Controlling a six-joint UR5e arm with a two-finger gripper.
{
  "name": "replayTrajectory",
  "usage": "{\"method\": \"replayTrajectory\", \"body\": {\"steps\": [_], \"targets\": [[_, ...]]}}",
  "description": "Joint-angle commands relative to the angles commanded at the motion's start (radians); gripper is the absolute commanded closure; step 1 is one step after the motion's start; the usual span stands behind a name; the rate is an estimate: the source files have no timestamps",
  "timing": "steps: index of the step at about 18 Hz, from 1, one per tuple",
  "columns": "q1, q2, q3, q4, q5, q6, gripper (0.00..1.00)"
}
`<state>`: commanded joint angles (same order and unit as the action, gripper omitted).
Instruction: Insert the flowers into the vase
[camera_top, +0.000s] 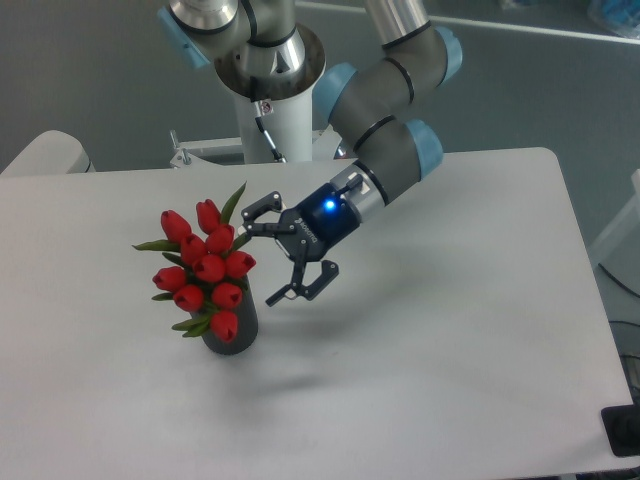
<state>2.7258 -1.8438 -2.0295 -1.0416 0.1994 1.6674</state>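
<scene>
A: Starting at the left, what do we have on the table (450, 350)?

B: We see the flowers (205, 270) first, a bunch of red tulip buds with green leaves poking out at the sides and one leaf pointing up at the top. They stand in the vase (232, 328), and the bunch leans to the left, away from the arm.

A: And the vase itself?

B: We make out a small dark cylinder standing upright on the white tabletop, left of centre. The lowest buds hang over its rim, so we cannot see the mouth.

A: Moving right, where is the gripper (272, 252)?

B: Just to the right of the bunch, well above the tabletop. Its two black fingers are spread wide apart, one (262, 209) high near the top leaf, the other (305, 288) low near the vase's upper edge. We see nothing between them, and neither finger seems to touch the flowers or the vase.

A: What is further right?

B: A blue light (327, 207) glows on the wrist behind the gripper. From there the grey arm (385, 165) with pale blue joint caps rises up and back to its white base post (275, 125) at the far edge of the table.
</scene>
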Motion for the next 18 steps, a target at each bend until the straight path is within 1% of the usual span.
{"method": "replayTrajectory", "body": {"steps": [4, 7, 8, 9, 11, 13, 16, 18], "targets": [[0.034, -0.008, 0.032, 0.0, 0.002, -0.005, 0.0], [0.038, -0.044, 0.086, -0.002, 0.014, -0.015, 0.0], [0.041, -0.054, 0.107, -0.002, 0.047, -0.017, 0.0], [0.043, -0.061, 0.129, -0.002, 0.105, -0.018, 0.0], [0.049, -0.083, 0.17, 0.0, 0.26, -0.009, 0.0], [0.051, -0.097, 0.216, 0.0, 0.381, -0.006, 0.0], [0.048, -0.117, 0.271, 0.0, 0.481, -0.017, 0.0], [0.043, -0.123, 0.293, -0.002, 0.564, -0.02, 0.0]]}}
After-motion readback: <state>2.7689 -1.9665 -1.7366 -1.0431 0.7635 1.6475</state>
